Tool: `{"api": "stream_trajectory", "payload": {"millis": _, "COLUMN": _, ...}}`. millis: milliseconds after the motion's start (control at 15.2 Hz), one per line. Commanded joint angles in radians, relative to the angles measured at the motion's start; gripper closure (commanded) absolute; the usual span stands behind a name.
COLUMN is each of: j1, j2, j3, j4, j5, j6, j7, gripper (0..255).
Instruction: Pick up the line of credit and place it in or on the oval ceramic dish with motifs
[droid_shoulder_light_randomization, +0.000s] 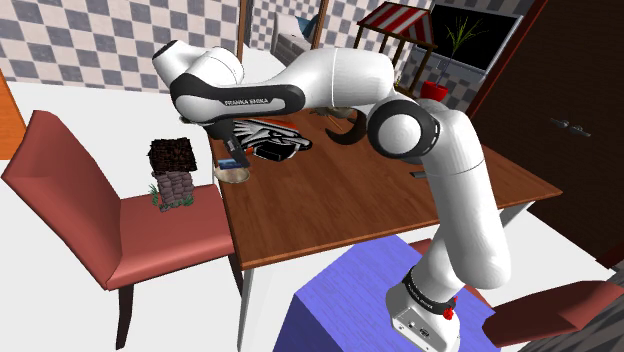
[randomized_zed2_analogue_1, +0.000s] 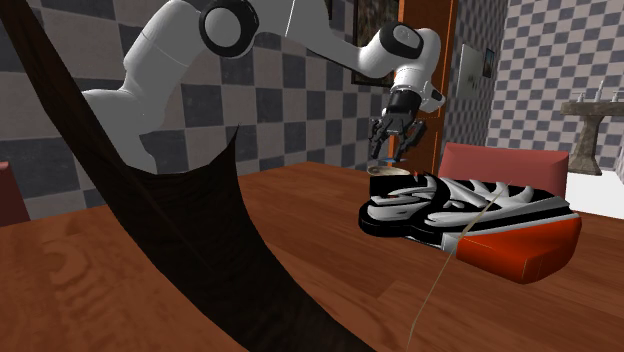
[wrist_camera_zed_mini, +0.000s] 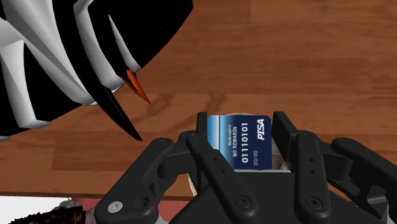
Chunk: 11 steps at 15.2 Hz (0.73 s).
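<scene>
Shoulder view, pincer: the pincer (droid_shoulder_light_randomization: 232, 155) hangs over the desk (droid_shoulder_light_randomization: 380, 200) at the corner toward this view's left, right over the oval dish (droid_shoulder_light_randomization: 272, 136). The arm's own bulk hides the fingers here.
Shoulder view, room: a red chair (droid_shoulder_light_randomization: 90, 200) stands by that corner with a small dark block on a stone base (droid_shoulder_light_randomization: 172, 172) on its seat. The blue stand (droid_shoulder_light_randomization: 340, 305) is at the bottom, the walls are checkered, and a dark cabinet (droid_shoulder_light_randomization: 570, 110) is at the right.
Second exterior view, height: the pincer (randomized_zed2_analogue_1: 392, 150) is raised clear of the wooden desk (randomized_zed2_analogue_1: 300, 215), above the oval dish (randomized_zed2_analogue_1: 480, 205).
Second exterior view, dish: it is small and cream, behind the black, white and red shoe-like object. A dark curved shape (randomized_zed2_analogue_1: 200, 260) sweeps across the foreground.
Wrist view, grip: the pincer (wrist_camera_zed_mini: 242, 127) is clenched on the blue card (wrist_camera_zed_mini: 245, 143), with one finger pressed to each side edge.
Wrist view, card's axis: the print "NO REWARDS 01110101" runs lengthwise along the fingers, so the long axis points out from the palm. The printed face is turned to the camera.
Wrist view, position: the card hangs over the oval dish (wrist_camera_zed_mini: 51, 57).
</scene>
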Motion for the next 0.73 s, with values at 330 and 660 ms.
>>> {"api": "stream_trajectory", "payload": {"millis": 330, "j1": 0.000, "j2": 0.001, "j3": 0.000, "j4": -0.002, "j5": 0.000, "j6": 0.004, "j7": 0.002, "gripper": 255}}
{"api": "stream_trajectory", "payload": {"millis": 660, "j1": 0.000, "j2": 0.001, "j3": 0.000, "j4": -0.002, "j5": 0.000, "j6": 0.004, "j7": 0.002, "gripper": 0}}
